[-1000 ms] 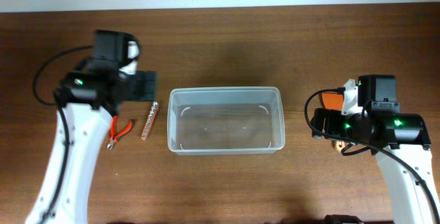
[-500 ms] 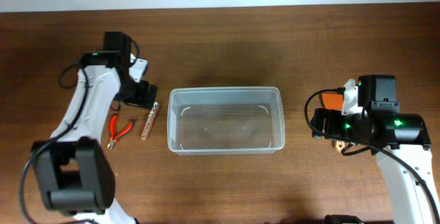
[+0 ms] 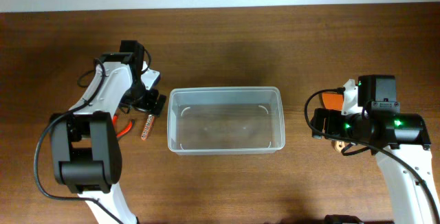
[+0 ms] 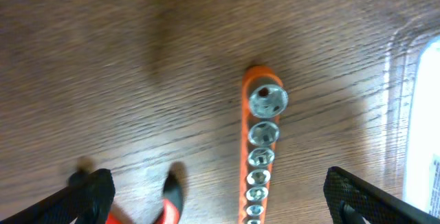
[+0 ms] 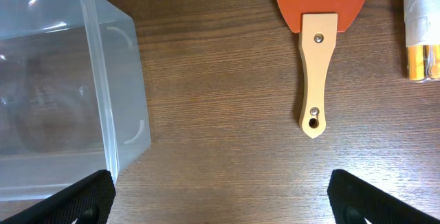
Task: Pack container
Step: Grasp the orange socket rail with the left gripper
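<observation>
Overhead, container (image 3: 225,90) between left gripper (image 4: 220,200) and right gripper (image 5: 221,196), both spread apart

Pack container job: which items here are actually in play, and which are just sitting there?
In play: container; socket rail, lying between the fingers of the open left gripper.

Sitting about for now, probably cargo for later: red-handled pliers; spatula; clear packet.

Even, soft overhead light; left wrist view slightly blurred, faint glare on the container (image 3: 224,90) rim.
</observation>
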{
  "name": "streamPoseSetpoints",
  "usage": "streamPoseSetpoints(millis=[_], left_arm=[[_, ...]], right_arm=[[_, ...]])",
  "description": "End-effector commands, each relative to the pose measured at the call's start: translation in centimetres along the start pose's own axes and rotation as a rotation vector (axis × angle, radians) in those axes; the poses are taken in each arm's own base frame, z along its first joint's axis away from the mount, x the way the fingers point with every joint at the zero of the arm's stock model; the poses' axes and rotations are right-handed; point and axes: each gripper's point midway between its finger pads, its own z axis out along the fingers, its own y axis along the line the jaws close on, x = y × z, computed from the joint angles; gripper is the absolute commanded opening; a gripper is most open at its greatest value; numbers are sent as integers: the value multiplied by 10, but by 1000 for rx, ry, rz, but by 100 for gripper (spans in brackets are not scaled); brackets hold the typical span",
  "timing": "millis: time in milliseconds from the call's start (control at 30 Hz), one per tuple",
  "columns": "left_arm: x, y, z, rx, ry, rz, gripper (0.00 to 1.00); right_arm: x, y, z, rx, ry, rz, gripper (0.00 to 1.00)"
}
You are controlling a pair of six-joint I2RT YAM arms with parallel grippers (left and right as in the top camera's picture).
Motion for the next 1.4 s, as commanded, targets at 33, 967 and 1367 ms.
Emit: streamPoseSetpoints(millis=[33, 967, 1367], left_arm=[[1, -17, 13, 64, 21, 65, 99], [38, -32, 52, 87, 115, 68, 61], [39, -33, 52, 87, 120, 49, 2]], right_arm=[[-8, -2, -6, 12, -28, -6, 98], [-6, -2, -6, 13, -21, -5, 99], [-6, -2, -6, 13, -21, -5, 99]])
